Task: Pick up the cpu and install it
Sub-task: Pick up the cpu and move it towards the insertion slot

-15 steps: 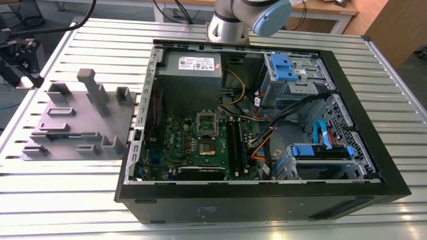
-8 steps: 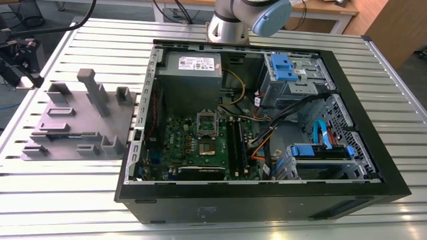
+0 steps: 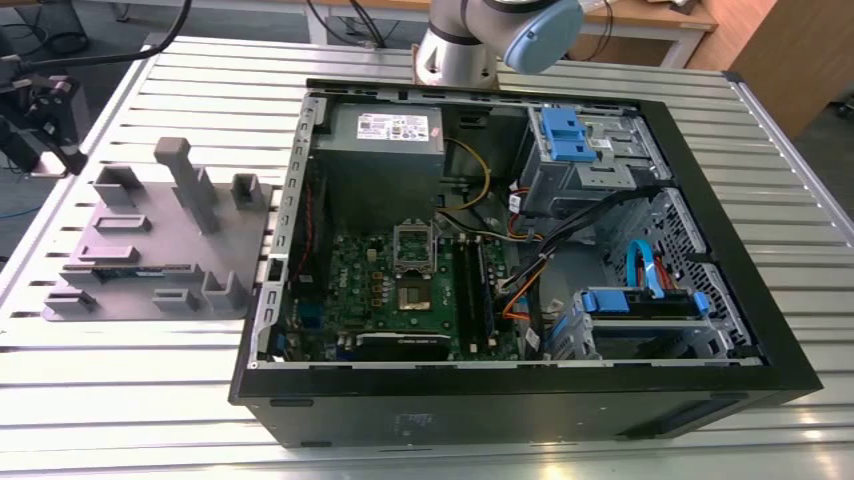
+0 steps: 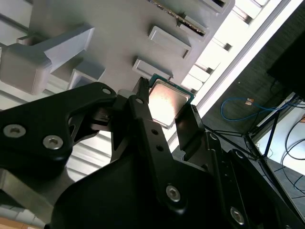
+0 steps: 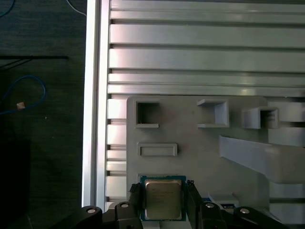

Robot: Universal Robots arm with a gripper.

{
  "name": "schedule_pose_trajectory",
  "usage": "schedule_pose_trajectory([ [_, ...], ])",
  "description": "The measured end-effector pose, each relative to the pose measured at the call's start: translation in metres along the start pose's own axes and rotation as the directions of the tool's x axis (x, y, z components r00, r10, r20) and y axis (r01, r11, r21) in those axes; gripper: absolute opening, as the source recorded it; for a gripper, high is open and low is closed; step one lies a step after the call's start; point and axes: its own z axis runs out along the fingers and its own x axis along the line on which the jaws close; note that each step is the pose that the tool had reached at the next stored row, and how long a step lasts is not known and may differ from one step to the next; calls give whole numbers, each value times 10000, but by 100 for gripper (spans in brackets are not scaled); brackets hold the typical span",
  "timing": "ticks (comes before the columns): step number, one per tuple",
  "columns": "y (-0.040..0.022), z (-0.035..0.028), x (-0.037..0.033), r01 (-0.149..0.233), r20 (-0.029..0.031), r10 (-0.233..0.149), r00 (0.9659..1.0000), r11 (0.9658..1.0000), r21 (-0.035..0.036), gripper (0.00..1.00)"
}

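The cpu (image 5: 162,198), a small square chip with a silver-grey metal top and a green rim, sits between my gripper's two black fingers (image 5: 135,194) in both wrist views. My gripper (image 5: 162,191) is shut on the cpu (image 4: 167,101), with one finger against each of two opposite edges. The chip is over the grey fixture plate (image 5: 200,157), close to the table's edge. In the exterior view the gripper (image 3: 38,150) is at the far left, beyond the plate (image 3: 147,235). The metal-framed motherboard socket (image 3: 414,292) lies inside the open computer case (image 3: 534,390), with its frame (image 3: 414,242) folded up.
The fixture plate carries raised grey blocks (image 3: 180,175) and pockets, and a green memory stick (image 3: 127,270) lies in one. Cables (image 3: 534,255), drive cages (image 3: 587,150) and a power supply (image 3: 387,130) crowd the case. A blue cable (image 5: 24,95) lies on the floor past the table edge (image 5: 93,119).
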Motion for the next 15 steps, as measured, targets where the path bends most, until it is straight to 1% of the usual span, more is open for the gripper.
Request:
schedule_pose_trajectory([
  [3,2,-37,0,0,2,0,10000,10000,-2,47],
  [6,4,-98,-1,0,2,0,10000,10000,-2,47],
  [15,16,-362,-4,0,3,0,10000,10000,-3,47],
])
